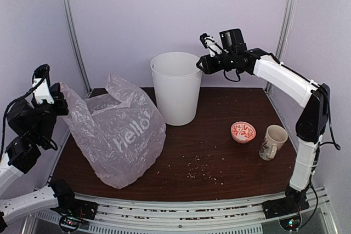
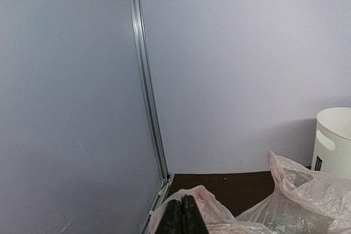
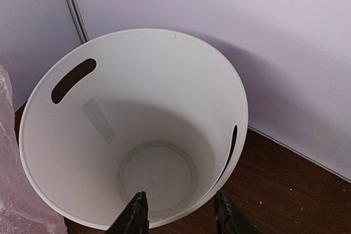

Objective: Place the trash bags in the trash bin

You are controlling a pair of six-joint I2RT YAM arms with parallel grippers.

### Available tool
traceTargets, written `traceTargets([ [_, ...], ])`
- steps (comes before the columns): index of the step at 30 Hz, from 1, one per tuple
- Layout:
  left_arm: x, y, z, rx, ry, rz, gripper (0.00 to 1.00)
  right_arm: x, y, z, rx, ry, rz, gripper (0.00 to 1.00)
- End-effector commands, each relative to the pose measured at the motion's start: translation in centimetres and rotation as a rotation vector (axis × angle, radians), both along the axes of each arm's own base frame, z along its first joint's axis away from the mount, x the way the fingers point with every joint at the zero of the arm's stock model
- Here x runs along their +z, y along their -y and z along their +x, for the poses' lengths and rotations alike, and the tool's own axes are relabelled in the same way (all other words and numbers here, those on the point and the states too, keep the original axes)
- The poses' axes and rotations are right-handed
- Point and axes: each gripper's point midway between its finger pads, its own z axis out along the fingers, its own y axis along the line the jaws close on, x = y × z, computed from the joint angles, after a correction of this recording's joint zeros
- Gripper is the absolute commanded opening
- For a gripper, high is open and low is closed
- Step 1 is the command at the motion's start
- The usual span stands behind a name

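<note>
Standing upright, the bin (image 1: 175, 89) shows only its own white floor inside. Left of the bin, the left gripper (image 2: 182, 217) pinches the pink bag (image 1: 123, 132) by its edge; the right gripper (image 3: 181, 215) hangs spread apart over the bin's rim.

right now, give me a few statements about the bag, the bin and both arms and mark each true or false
1. The trash bin has nothing inside. True.
2. The trash bag is inside the bin. False: it sits on the table, left of the bin.
3. The right gripper has its fingers open over the bin's mouth. True.
4. The left gripper is open and well away from the bag. False: its fingers are shut, with the bag's pink plastic gathered around them.
5. The mug stands to the right of the small bowl. True.
</note>
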Motion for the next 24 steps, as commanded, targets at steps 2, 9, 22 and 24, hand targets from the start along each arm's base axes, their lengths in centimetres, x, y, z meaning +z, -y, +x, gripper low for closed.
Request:
traceTargets([
  [2,0.6,0.1,-0.1,-0.012,0.035,-0.007,0.00,1.2,0.1,0.7,-0.033,0.006,0.039,0.42],
  [9,0.6,0.0,-0.1,-0.009,0.036,-0.007,0.00,2.8,-1.6,-1.5,0.131,0.026,0.048,0.42],
  [22,0.5,0.3,-0.1,-0.025,0.034,-0.004,0.00,0.8,-4.6,-4.9,0.493,0.099,-0.195,0.40],
  [24,0.5,0.3,0.0,-0.025,0.034,-0.003,0.00,0.6,-4.8,-4.7,0.488,0.100,-0.209,0.40],
])
